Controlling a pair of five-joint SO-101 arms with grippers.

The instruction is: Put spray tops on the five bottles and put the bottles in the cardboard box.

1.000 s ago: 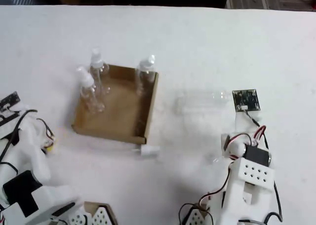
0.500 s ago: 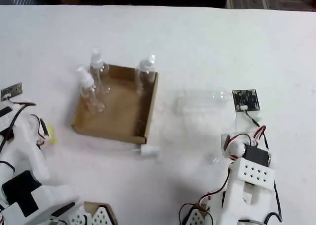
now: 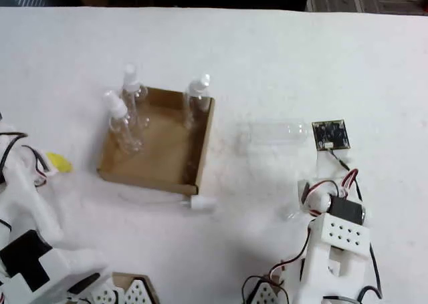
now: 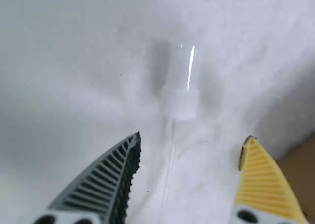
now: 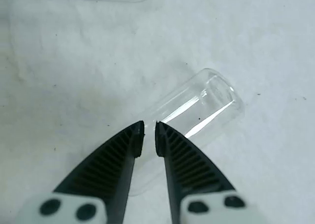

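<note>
— Where is my left gripper?
— Your left gripper (image 4: 193,136) is by the left edge of the white tabletop (image 3: 281,57). Its grey and yellow fingers are spread wide and grip nothing. A white spray top with a thin tube (image 4: 180,102) lies flat beyond them.

— And the box?
— The brown cardboard box (image 3: 160,157) sits left of the tabletop's middle. Three clear plastic bottles with white spray tops (image 3: 196,100) stand in it, two at its far-left corner and one at its far-right. A loose white spray top (image 3: 200,202) lies just outside its near-right corner.

— Further right?
— A clear plastic bottle on its side (image 3: 274,131) lies between the box and a small dark square board (image 3: 331,135), just beside the board. Your right gripper (image 5: 149,123), toward the near edge, has its black fingers drawn almost together and grips nothing. Its tips are over a second clear bottle lying flat (image 5: 197,111).
</note>
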